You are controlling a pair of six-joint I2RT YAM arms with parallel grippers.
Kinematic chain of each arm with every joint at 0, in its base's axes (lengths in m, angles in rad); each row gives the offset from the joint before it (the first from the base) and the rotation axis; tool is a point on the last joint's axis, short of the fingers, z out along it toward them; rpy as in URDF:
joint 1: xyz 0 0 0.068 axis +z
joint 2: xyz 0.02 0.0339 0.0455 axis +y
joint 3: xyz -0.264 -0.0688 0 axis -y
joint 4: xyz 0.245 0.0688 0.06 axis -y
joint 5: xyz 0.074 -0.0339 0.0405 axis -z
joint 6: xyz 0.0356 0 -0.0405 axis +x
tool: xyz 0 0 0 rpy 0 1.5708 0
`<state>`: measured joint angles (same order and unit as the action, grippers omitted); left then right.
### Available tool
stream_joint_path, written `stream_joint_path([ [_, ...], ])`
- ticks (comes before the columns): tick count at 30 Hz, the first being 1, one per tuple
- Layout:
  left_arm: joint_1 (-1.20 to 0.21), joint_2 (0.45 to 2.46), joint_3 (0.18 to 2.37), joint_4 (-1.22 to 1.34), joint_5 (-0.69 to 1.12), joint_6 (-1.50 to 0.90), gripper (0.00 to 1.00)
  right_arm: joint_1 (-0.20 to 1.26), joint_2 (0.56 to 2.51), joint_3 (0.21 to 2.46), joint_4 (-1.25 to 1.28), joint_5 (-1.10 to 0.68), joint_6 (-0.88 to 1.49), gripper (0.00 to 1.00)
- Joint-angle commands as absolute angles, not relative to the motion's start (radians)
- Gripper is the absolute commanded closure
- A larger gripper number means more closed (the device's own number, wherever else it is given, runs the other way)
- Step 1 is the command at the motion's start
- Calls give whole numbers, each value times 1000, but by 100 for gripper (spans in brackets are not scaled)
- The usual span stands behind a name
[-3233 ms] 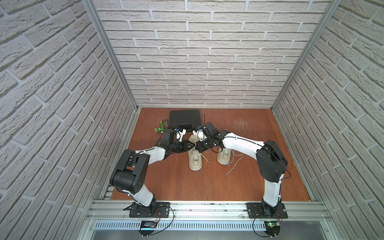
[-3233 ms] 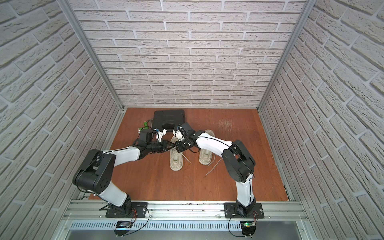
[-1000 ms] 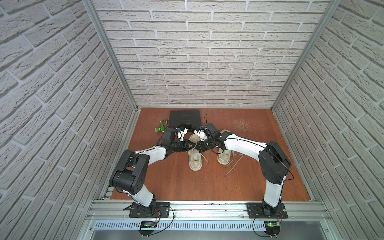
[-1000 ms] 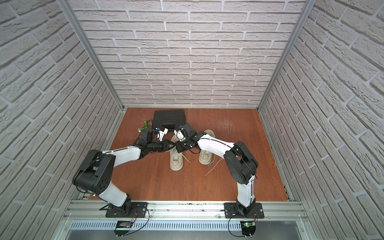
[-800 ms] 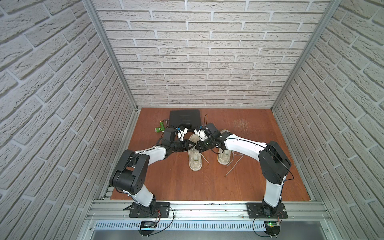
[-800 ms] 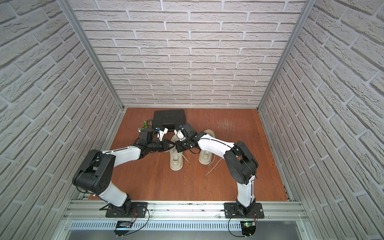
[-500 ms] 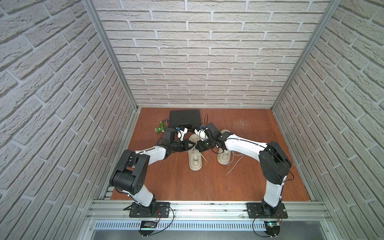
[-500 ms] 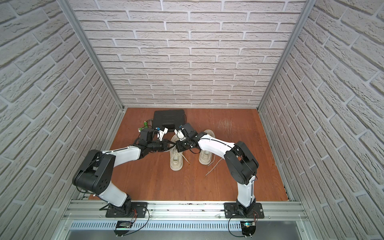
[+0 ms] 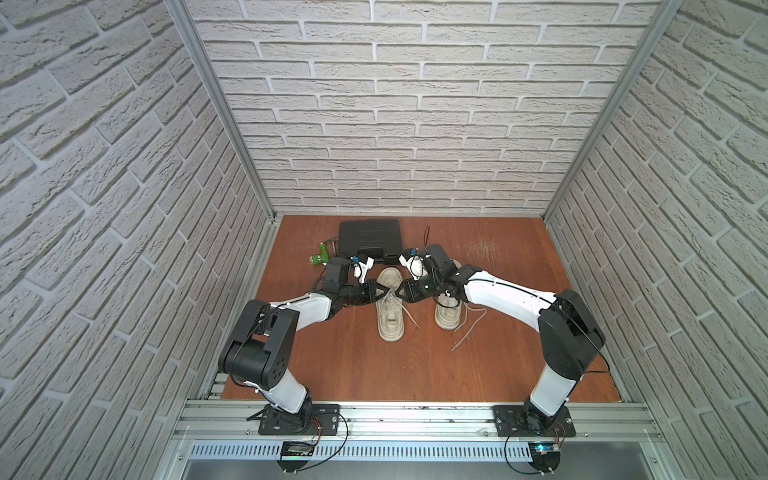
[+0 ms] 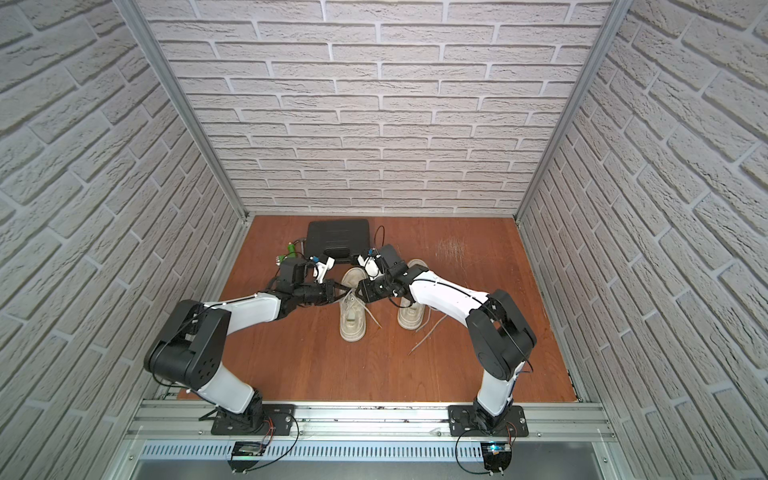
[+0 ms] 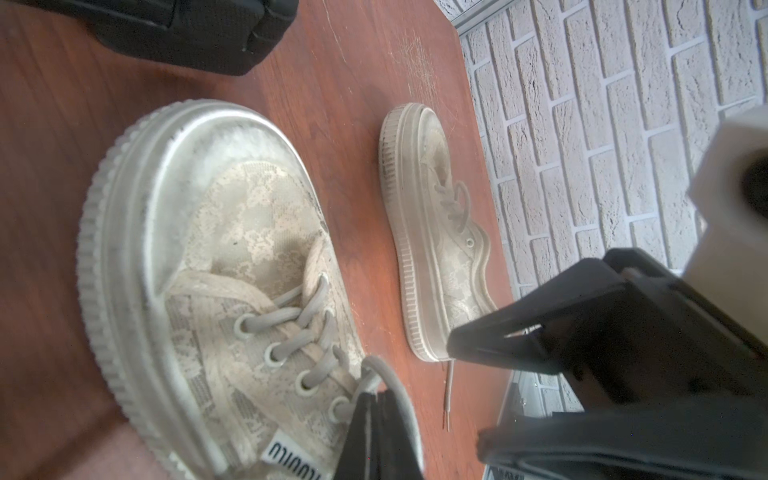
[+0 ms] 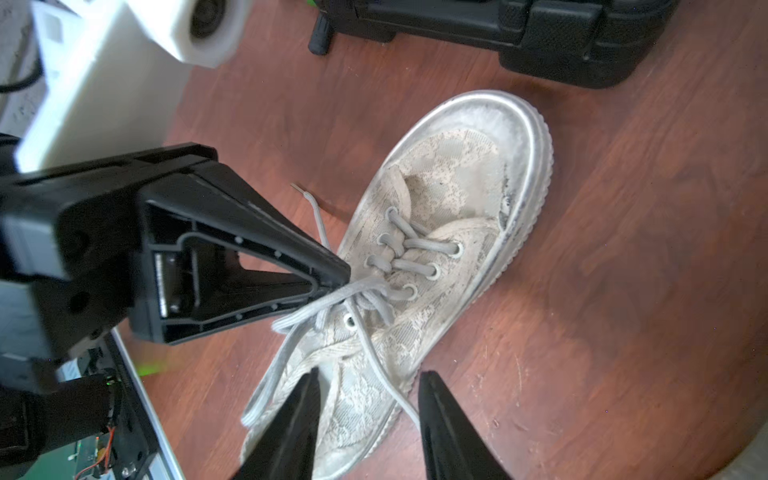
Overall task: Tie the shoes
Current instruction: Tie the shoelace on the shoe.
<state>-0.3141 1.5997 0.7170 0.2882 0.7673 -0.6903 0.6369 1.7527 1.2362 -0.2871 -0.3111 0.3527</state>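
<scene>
Wooden floor (image 9: pixel 374 374): left jaws clamp lace (image 12: pixel 332 297); right jaws parted over shoe (image 12: pixel 449 174).

view from above into a booth with white brick-pattern walls (image 9: pixel 395 124) and a reddish wooden floor (image 9: pixel 374 365). a left arm (image 9: pixel 299 309) and a right arm (image 9: pixel 507 299), white and black, reach in from a metal rail (image 9: pixel 415 419) at the near edge. the left gripper (image 9: pixel 379 288) and right gripper (image 9: pixel 402 291) nearly meet tip to tip over the laces (image 9: pixel 390 298) of the left shoe (image 9: pixel 390 326), a worn beige sneaker. the right shoe (image 9: pixel 446 319) stands beside it, partly under the right arm, its loose lace (image 9: pixel 467 330) trailing on the floor. behind them lie a black case (image 9: pixel 370 237) and a small green object (image 9: pixel 318 259).
</scene>
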Motion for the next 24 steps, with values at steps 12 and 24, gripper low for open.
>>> stream_joint_path([
  [12, -308, 1583, 709, 313, 764, -687, 100, 742, 1751, 1188, -176, -375, 453, 51],
  [24, -308, 1583, 707, 310, 755, -690, 100, 757, 1797, 1253, -250, -288, 431, 72],
])
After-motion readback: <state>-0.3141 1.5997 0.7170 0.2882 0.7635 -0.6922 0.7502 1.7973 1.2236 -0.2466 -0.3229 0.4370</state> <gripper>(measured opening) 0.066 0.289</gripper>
